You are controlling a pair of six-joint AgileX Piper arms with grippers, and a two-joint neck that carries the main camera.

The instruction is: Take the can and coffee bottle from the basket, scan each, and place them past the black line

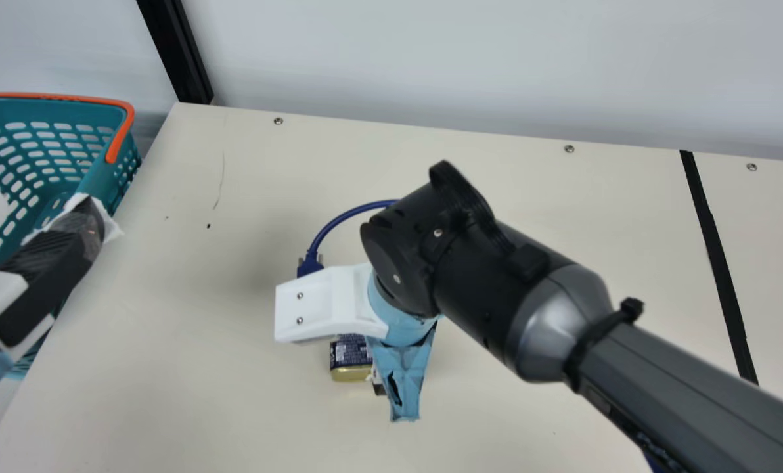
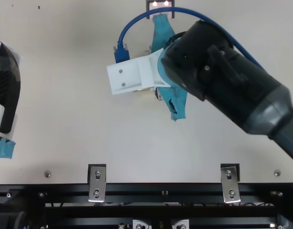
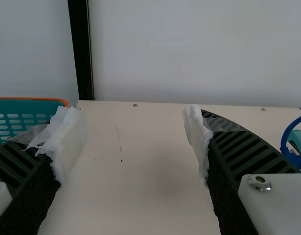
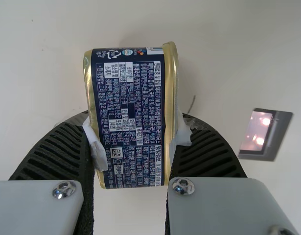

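In the main view my right gripper (image 1: 401, 378) is over the middle of the table, with the dark blue and gold can (image 1: 351, 360) partly hidden beneath it. The right wrist view shows the can (image 4: 130, 117) pinched by its gold-rimmed sides between the taped tips of the right gripper (image 4: 136, 139). My left gripper (image 1: 40, 213) stands at the main view's left, beside and partly in front of the teal basket (image 1: 119, 167). In the left wrist view the left gripper (image 3: 133, 139) is open, nothing between its tips; the basket (image 3: 30, 115) stands beyond one finger.
A blue cable (image 1: 349, 215) arcs behind the right gripper to a plug. Near the can is a lit window in a grey frame (image 4: 279, 132). The black line (image 1: 716, 256) crosses the table at the main view's right. A black post (image 1: 178, 52) rises behind the table.
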